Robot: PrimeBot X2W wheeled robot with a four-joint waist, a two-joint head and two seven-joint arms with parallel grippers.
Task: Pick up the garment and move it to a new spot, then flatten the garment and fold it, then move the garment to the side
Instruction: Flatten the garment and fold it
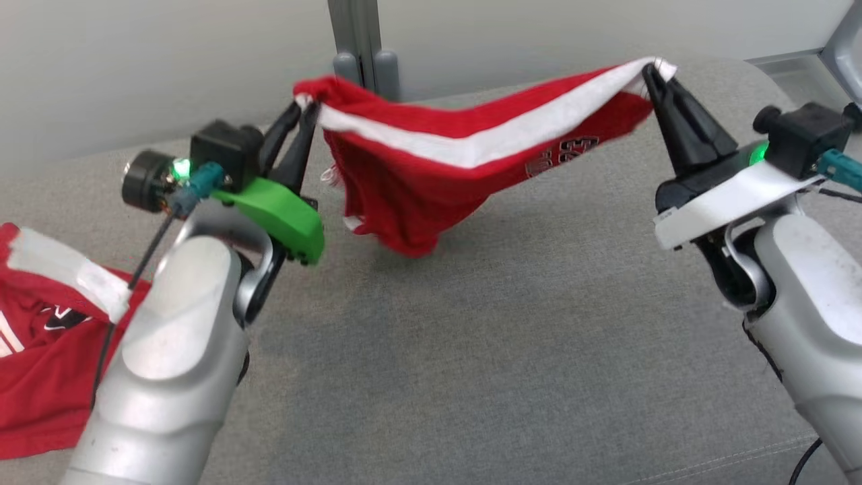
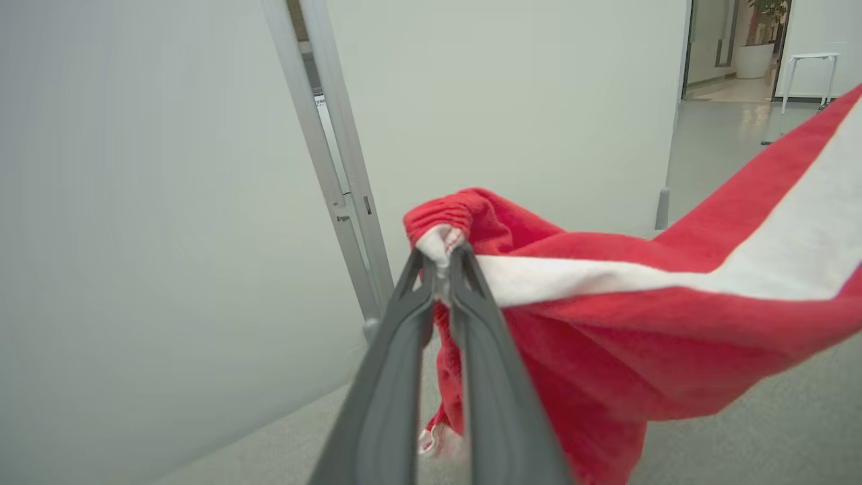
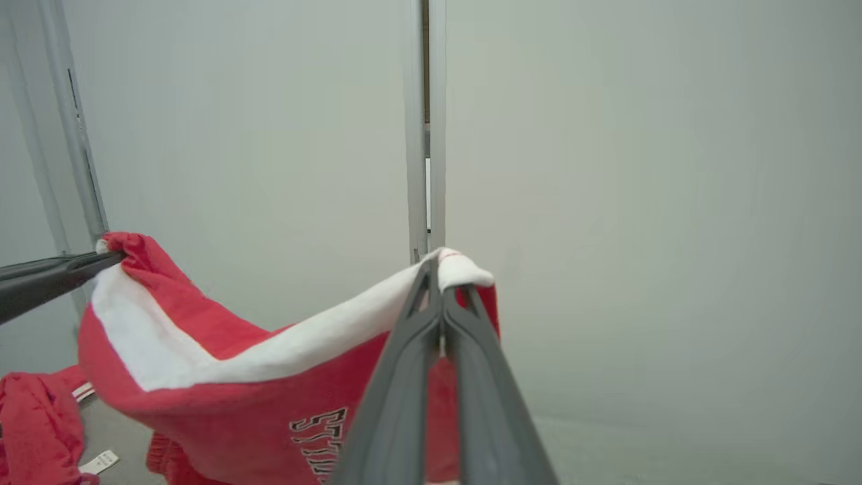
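Head view: red garment point(image 1: 417, 195) strung in air between both grippers, sagging mid-span; lowest fold near grey fabric surface point(image 1: 471, 337), contact unclear. Left gripper point(image 1: 304, 111) clamped on left end. Right gripper point(image 1: 652, 71) clamped on white stripe point(image 1: 471, 145) at right end. Second red garment point(image 1: 40, 337) lies crumpled at lower left.
Left wrist view: jaws nearly together, pinching bunched edge of red garment point(image 2: 640, 350).
Right wrist view: jaws closed on stripe end; black lettering point(image 3: 320, 438) below stripe.

Red white-striped garment point(image 1: 431, 182) hanging stretched.
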